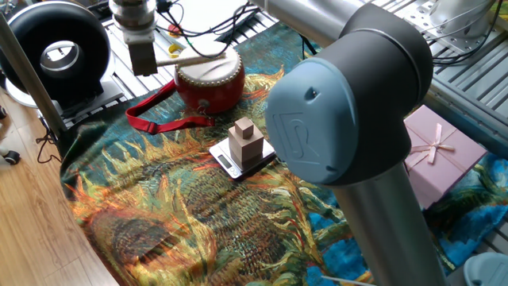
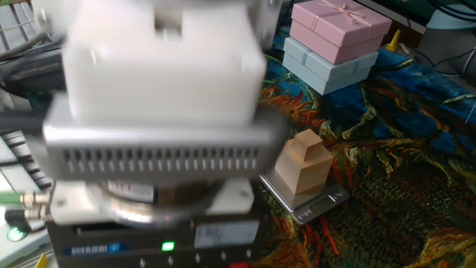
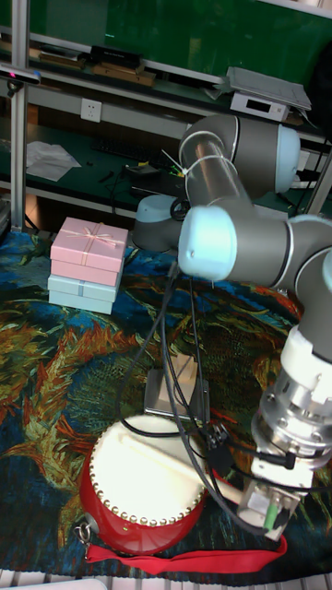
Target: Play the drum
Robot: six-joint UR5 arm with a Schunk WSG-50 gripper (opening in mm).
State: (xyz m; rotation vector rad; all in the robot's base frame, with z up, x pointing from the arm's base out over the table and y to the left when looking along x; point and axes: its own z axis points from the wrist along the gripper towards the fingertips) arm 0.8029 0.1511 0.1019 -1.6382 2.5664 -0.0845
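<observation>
The drum (image 1: 209, 79) has a red barrel body and a cream head and stands at the far edge of the patterned cloth. Its red strap (image 1: 159, 119) trails to the left. My gripper (image 1: 144, 65) hangs just left of the drum, shut on a pale wooden drumstick (image 1: 198, 56) that reaches over the head. In the tall view the drumstick (image 3: 166, 466) lies across the drum (image 3: 138, 493), with the gripper (image 3: 251, 502) at its right rim. In the other fixed view the arm's wrist housing (image 2: 156, 134) hides the drum.
A wooden block (image 1: 246, 141) stands on a small scale (image 1: 226, 164) just in front of the drum. A black round fan (image 1: 55, 49) sits at the far left. Pink and blue gift boxes (image 3: 85, 267) are stacked at the cloth's other side. Cables hang over the drum.
</observation>
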